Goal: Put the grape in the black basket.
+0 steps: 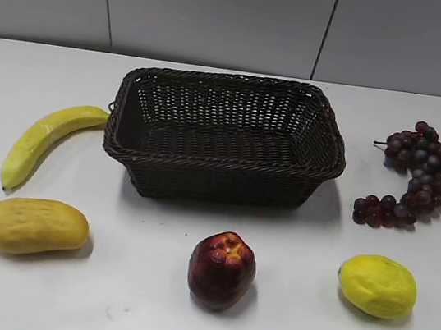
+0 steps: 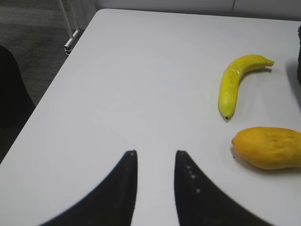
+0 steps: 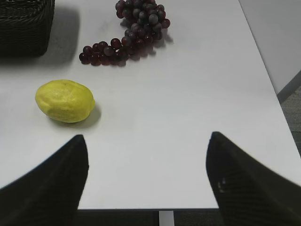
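Observation:
The grape [image 1: 418,178] is a curved dark purple-red bunch lying on the white table to the right of the black basket [image 1: 221,161]. It also shows at the top of the right wrist view [image 3: 129,33], with the basket's corner [image 3: 23,28] at top left. The basket is woven, rectangular and empty. My right gripper [image 3: 148,141] is open and empty, above the table's front edge, well short of the grape. My left gripper [image 2: 155,153] is open and empty over bare table on the left side. Neither gripper shows in the exterior view.
A yellow banana [image 1: 46,139] and an orange mango [image 1: 33,226] lie left of the basket; both show in the left wrist view, banana [image 2: 235,84] and mango [image 2: 268,147]. A dark red apple [image 1: 221,269] sits in front of the basket. A yellow lemon [image 1: 377,285] lies front right.

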Available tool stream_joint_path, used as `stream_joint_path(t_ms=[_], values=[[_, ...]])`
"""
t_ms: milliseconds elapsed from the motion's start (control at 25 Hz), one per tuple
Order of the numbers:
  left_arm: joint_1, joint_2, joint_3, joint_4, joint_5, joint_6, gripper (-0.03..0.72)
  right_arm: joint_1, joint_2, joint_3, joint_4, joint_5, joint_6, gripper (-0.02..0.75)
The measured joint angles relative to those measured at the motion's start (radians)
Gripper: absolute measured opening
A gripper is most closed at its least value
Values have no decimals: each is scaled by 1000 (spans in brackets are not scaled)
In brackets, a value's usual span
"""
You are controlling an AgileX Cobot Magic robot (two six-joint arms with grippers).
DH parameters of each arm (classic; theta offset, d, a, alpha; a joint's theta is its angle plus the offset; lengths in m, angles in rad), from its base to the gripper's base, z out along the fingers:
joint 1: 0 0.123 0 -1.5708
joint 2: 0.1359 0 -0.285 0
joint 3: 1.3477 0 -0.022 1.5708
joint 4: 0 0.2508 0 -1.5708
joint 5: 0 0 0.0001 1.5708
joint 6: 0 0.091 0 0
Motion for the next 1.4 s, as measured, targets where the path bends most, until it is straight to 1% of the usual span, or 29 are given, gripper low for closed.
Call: stream_joint_path(t_ms=[400,560,680,920,1200,1400], values=[[0,0,0,0,0,0,216,0,2,-7,0,-21,0,590],[0,0,0,0,0,0,216,0,72,-23,0,-57,0,590],[0,0,0,0,0,0,216,0,173,-29,14,-62,3,596],[0,0,0,0,0,0,216,0,438,-85,51,-75,10,637],[0,0,0,0,0,0,216,0,787,-202,50,-92,11,638],[0,0,0,0,0,0,216,0,1025,-304,14,-140,9,637]])
